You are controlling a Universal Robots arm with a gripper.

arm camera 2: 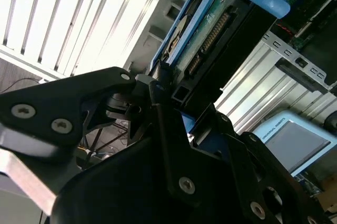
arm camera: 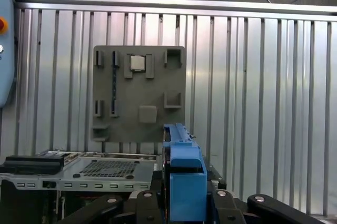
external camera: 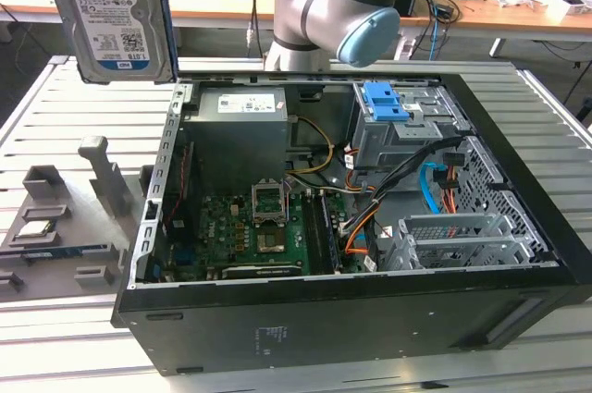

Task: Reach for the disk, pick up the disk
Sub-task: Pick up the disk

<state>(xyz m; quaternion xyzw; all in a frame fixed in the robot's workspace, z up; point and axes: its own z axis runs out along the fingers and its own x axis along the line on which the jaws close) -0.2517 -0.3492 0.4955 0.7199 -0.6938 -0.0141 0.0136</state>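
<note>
The silver-grey rectangular metal disk with blue plastic side rails (external camera: pixel 116 16) is hanging at the exterior view's upper left, apart from the open black computer case (external camera: pixel 370 324). The black gripper (arm camera 2: pixel 178 96) is pinching its end. The pick-up seems to be finished, and the disk still has to be carried to the case and placed.

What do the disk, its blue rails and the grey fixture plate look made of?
The disk: likely a metal body, grey edges, under a glossy white-and-blue label. Its blue rails: moulded plastic, uniform satin colour, rounded tab. The grey fixture plate: matte, probably plastic with moulded pockets; could be painted.
</note>
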